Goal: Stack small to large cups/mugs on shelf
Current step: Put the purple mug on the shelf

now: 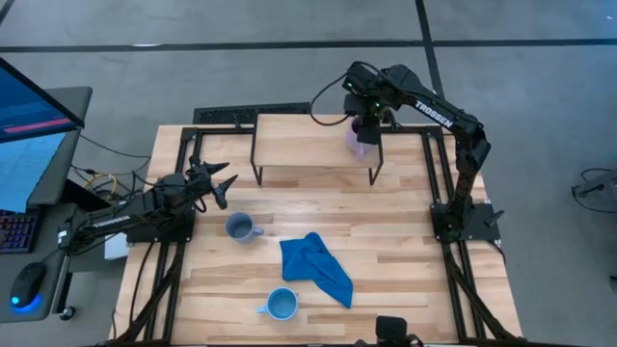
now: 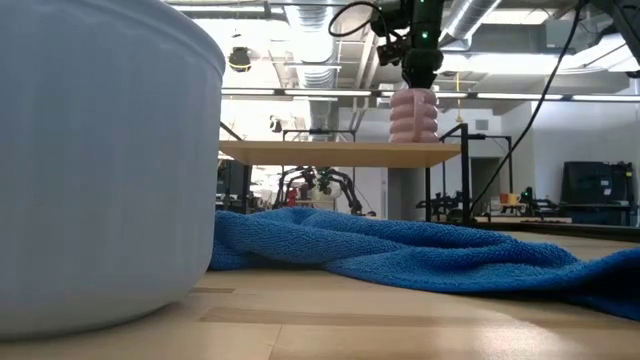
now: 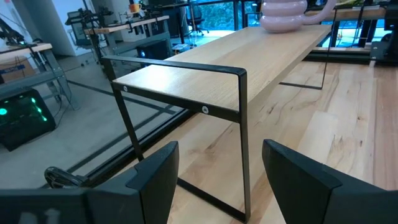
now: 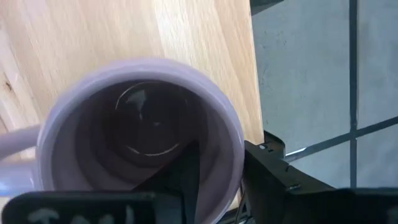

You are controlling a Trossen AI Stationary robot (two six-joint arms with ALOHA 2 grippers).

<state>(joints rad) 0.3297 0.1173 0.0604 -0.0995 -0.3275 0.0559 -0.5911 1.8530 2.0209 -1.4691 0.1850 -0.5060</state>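
Observation:
The pale purple mug stands upright on the right end of the light-wood shelf; it also shows in the low view and the left wrist view. My right gripper is above it, part open around its rim. The grey-blue mug and the bright light blue mug stand on the tabletop. My left gripper is open and empty at the table's left, left of the shelf's left legs. My right gripper is around the pale purple mug's rim wall, not gripping it, on the side away from the handle. One finger is inside the mug and one outside. The fingers point down from above. The mug is upright, its base on the shelf.
A crumpled blue cloth lies on the tabletop between the two loose mugs and the right side. The shelf's thin black legs stand close ahead of my left gripper. The shelf's left and middle top is bare wood.

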